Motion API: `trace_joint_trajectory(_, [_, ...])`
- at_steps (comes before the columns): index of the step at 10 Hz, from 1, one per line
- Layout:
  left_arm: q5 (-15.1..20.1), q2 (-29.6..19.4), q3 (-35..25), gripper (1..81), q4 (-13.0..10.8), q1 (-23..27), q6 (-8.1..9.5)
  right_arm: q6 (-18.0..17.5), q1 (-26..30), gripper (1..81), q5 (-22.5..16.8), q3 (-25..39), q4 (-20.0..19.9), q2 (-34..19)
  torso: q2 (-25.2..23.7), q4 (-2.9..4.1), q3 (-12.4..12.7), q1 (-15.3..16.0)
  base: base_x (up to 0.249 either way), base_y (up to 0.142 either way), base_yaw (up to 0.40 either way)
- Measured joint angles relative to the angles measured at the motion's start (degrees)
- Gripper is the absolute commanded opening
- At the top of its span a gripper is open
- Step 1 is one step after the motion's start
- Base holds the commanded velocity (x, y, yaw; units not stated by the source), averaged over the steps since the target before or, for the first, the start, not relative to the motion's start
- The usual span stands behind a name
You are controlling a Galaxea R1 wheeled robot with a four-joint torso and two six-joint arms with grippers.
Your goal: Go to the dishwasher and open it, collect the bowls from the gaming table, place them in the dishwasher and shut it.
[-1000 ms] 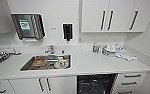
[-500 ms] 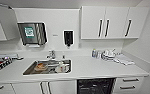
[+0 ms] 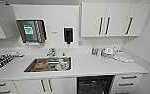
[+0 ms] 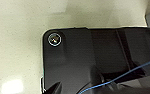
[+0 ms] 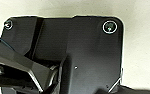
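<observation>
The dishwasher (image 3: 94, 85) sits under the white counter (image 3: 98, 66), right of the sink, and shows as a dark, speckled rectangle between a white cupboard door and white drawer fronts. I cannot tell whether its door is open. The bowls and the gaming table are out of view. In both wrist views the robot's dark plate hangs over a pale speckled floor (image 4: 16, 37), and the grippers' state cannot be made out.
A steel sink (image 3: 48, 64) holds several dishes, one orange-brown (image 3: 40, 64). Above it are a towel dispenser (image 3: 31, 31) and a black soap dispenser (image 3: 68, 35). Wall cupboards (image 3: 111, 21) hang at the right. Cups and cloths (image 3: 113, 53) lie on the counter's right end. Drawers (image 3: 127, 81) are right of the dishwasher, cupboard doors left of it.
The whole head picture has shifted slightly up and down, so the camera has moved. Nothing on the counter or below it has changed place.
</observation>
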State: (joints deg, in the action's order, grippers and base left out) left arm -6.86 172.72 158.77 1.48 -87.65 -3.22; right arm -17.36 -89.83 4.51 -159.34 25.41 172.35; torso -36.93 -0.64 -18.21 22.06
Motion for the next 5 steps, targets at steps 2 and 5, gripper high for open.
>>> trace_joint_trajectory(2, [-0.05, 0.11, 0.00, 81.1, 0.00, 0.33, 0.00, 0.02, 0.26, 81.1, 0.00, 0.02, 0.00, 0.01, 4.13, 0.00, 0.05, -2.64, 0.000, 0.000, 0.000])
trace_joint_trajectory(5, [-0.02, 0.16, 0.05, 81.1, 0.00, 0.44, 0.00, 0.05, 0.37, 81.1, 0.00, 0.02, 0.02, 0.39, 9.03, 0.00, 3.60, -5.77, 0.000, 0.000, 0.000])
